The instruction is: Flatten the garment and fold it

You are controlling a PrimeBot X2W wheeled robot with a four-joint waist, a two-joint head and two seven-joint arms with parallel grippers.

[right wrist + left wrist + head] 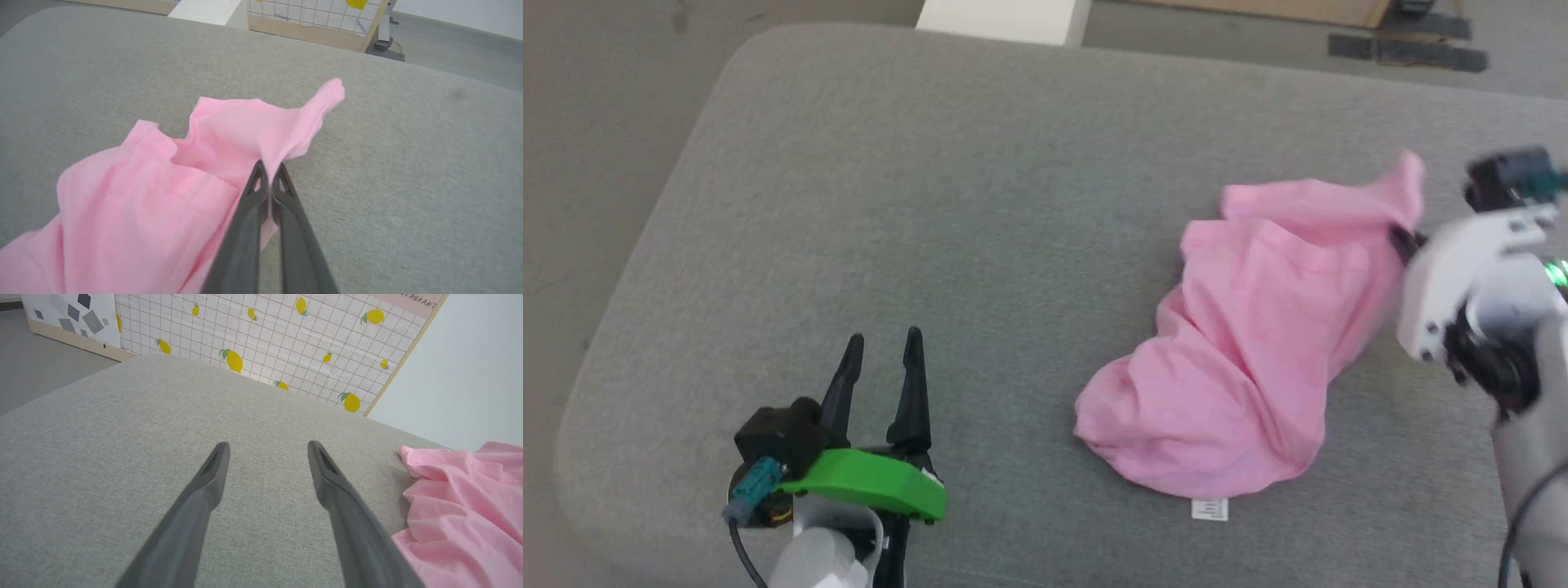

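text "AURANT", cut off | on pink band [408, 302] atop lemon-print panel [261, 339]

Open passage: bare grey cushion top [980, 204] across the left and centre, from the rounded near-left corner to the far edge. Further free strip behind the garment [1241, 351], toward the far edge; narrower strip along the near edge, beside the white label [1210, 509]. Obstacles: crumpled garment heaped on the right half; right gripper [269, 167] pinched onto its raised far-right edge, pale wrist housing [1462, 278] close beside the cloth; left gripper [884, 339] low at the near left, fingers spread above bare fabric, well apart from the garment. Beyond the far edge, lemon-print panel [286, 339].
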